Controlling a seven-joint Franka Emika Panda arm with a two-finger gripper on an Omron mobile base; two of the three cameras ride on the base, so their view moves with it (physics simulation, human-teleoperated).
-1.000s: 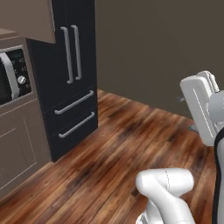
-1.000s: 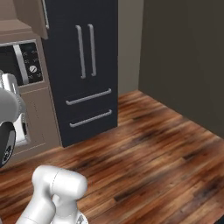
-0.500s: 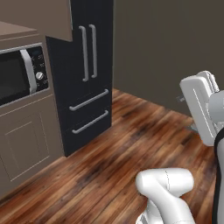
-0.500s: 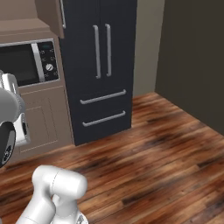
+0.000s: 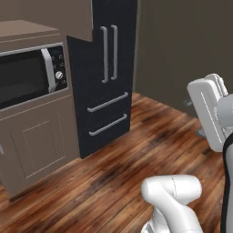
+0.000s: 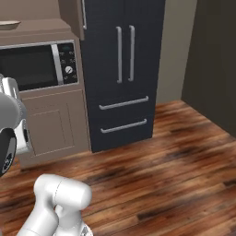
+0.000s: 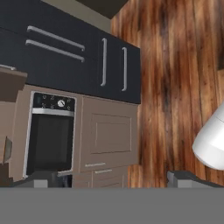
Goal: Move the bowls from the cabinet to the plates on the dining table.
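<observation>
Gripper point(image 7: 113, 177) wide open at hand view's bottom edge, holding nothing; I see microwave point(image 5: 29, 77) left, dark fridge point(image 6: 122, 69) centre and a bowl on the cabinet, no plates, so task looks unstarted.

Dark refrigerator point(image 5: 109, 77) with two long vertical grey handles above two drawers (each drawer with one horizontal bar). Just beside it, built-in microwave point(image 5: 29, 79) set into taupe cabinetry, panelled door point(image 5: 38, 145) below. Glossy wood-plank floor point(image 5: 136, 159) in front, brown wall point(image 5: 182, 45) behind.
</observation>
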